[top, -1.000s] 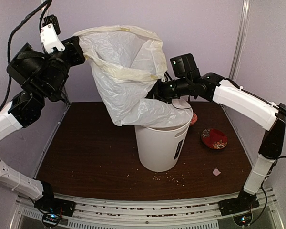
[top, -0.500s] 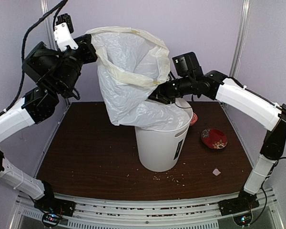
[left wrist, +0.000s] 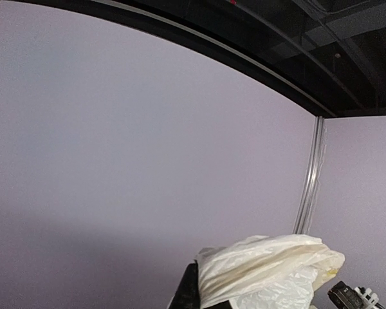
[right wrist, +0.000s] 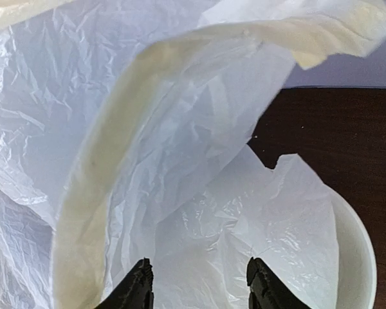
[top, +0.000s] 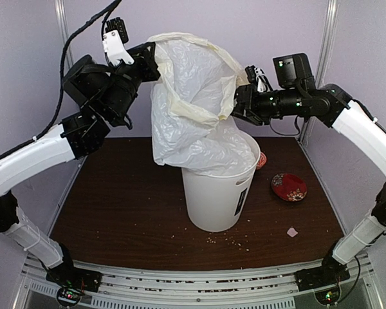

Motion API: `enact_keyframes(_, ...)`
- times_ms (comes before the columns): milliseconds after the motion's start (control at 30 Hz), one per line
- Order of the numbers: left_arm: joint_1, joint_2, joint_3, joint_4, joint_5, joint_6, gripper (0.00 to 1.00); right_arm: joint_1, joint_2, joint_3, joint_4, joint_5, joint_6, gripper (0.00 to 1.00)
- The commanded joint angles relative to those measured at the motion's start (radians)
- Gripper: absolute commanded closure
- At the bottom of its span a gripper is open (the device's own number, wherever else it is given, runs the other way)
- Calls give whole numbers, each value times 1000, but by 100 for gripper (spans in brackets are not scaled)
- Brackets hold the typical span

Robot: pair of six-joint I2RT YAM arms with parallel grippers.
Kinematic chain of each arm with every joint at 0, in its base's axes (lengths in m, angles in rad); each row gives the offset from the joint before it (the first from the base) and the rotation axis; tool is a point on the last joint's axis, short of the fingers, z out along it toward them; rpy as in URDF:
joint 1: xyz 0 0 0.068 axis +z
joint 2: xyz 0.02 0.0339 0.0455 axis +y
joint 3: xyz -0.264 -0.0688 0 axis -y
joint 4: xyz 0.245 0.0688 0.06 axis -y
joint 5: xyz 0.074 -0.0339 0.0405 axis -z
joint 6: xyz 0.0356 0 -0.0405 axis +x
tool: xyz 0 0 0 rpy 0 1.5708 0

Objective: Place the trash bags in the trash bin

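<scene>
The trash bag (top: 193, 109), thin, crinkly and white with a cream rim, hangs upright with its lower end inside the white trash bin (top: 219, 193). My left gripper (top: 153, 59) is shut on the bag's top left rim and holds it high. In the left wrist view the bag (left wrist: 264, 270) bunches beside a dark finger (left wrist: 190, 291). My right gripper (top: 237, 108) is open at the bag's right side. In the right wrist view its jaws (right wrist: 199, 286) stand wide apart above the bag (right wrist: 180, 161) and the bin's rim (right wrist: 359, 257).
A red-patterned bowl (top: 289, 187) sits right of the bin and another (top: 262, 159) peeks out behind it. A small paper scrap (top: 292, 232) and crumbs (top: 228, 241) lie on the brown table (top: 116, 206). Metal posts and purple walls enclose the back.
My left gripper has carried the bag's rim to the right. My right gripper has risen and drawn back to the right. The bag now stands narrower over the bin.
</scene>
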Motion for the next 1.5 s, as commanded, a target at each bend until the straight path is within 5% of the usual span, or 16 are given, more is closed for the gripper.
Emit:
enact_keyframes(0,111,-3,71,61,186,-147,100,-26,-20,-20,-75,74,-54,52)
enact_keyframes(367,166,211,301,-2,410,-302,100,-10,-80,-137,-125,108,-136,55)
enact_keyframes(500,166,214,291,0,423,-348,100,20,-68,-218,-52,90,-120,60)
enact_keyframes(867,165,120,195,-8,388,-356,100,114,108,-110,-80,15,-110,66)
enact_keyframes(1033,166,77,179,-177,326,-353,100,107,204,7,-296,127,-162,66)
enact_keyframes(1267,150,-5,100,-335,380,-414,100,89,128,152,-384,156,-207,61)
enact_keyframes(1467,136,-35,77,-429,461,-437,100,90,-29,97,-365,124,-160,56)
